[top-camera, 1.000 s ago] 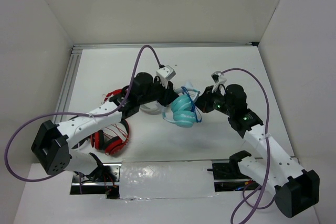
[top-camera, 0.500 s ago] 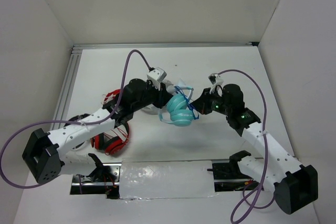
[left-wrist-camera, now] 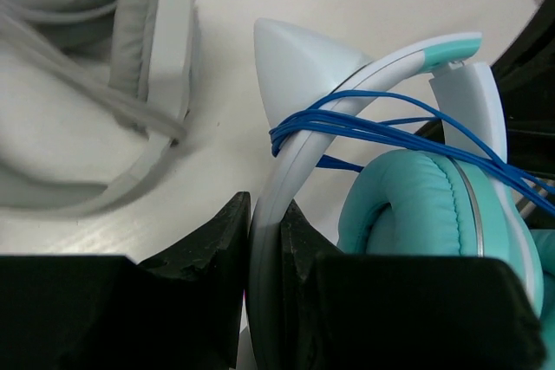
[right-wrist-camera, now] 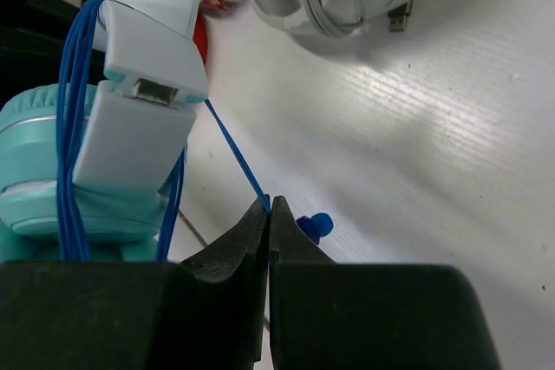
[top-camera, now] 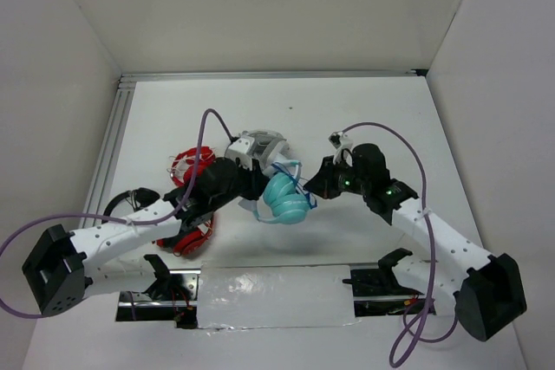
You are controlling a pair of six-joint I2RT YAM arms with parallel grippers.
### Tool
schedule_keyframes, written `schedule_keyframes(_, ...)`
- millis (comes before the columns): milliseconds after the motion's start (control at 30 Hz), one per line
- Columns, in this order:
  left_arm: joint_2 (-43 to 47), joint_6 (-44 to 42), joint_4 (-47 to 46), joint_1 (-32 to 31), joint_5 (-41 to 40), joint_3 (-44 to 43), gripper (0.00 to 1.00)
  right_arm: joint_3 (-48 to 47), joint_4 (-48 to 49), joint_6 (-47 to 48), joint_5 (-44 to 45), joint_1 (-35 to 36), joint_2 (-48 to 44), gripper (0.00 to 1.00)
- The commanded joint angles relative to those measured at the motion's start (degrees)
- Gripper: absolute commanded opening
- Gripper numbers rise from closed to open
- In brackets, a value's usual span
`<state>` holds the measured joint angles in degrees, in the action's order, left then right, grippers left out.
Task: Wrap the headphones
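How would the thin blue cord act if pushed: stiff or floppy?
Probably floppy: the thin blue cord looks straight only where the right pincer pulls it. Its loops around the smooth pale headband might slip loose.

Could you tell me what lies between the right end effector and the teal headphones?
A taut strand of blue cable, pinched by the right end effector, per the right wrist view.
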<state>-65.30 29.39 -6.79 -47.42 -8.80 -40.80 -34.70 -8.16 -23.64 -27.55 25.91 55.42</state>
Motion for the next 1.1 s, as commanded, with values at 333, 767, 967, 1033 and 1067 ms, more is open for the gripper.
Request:
schedule_keyframes(333,-0.4,33.6,22.9,-4.6,-27.5,2.5,0.00,-0.7,-3.3,-4.5,15.0,6.9,14.1,0.06)
schedule_keyframes(767,-18.8,76.9,65.4,-10.1,-39.6,-5.2,0.00,-6.5,-5.6,-0.7,24.3,10.5,24.6,0.12)
schedule_keyframes(967,-36.1,101.2,85.7,-12.0,-40.8,-14.1,0.00,-9.3,-6.6,-0.9,26.5,11.4,29.7,0.13)
schedule_keyframes(1033,-36.2,101.7,85.7,-12.8,-40.9,-14.7,0.00,-9.4,-7.0,-1.2,28.6,12.1,29.6,0.14)
schedule_keyframes(1067,-35.8,102.5,85.7,-13.5,-41.2,-14.5,0.00,-9.2,-6.9,-1.1,28.7,12.1,29.0,0.14)
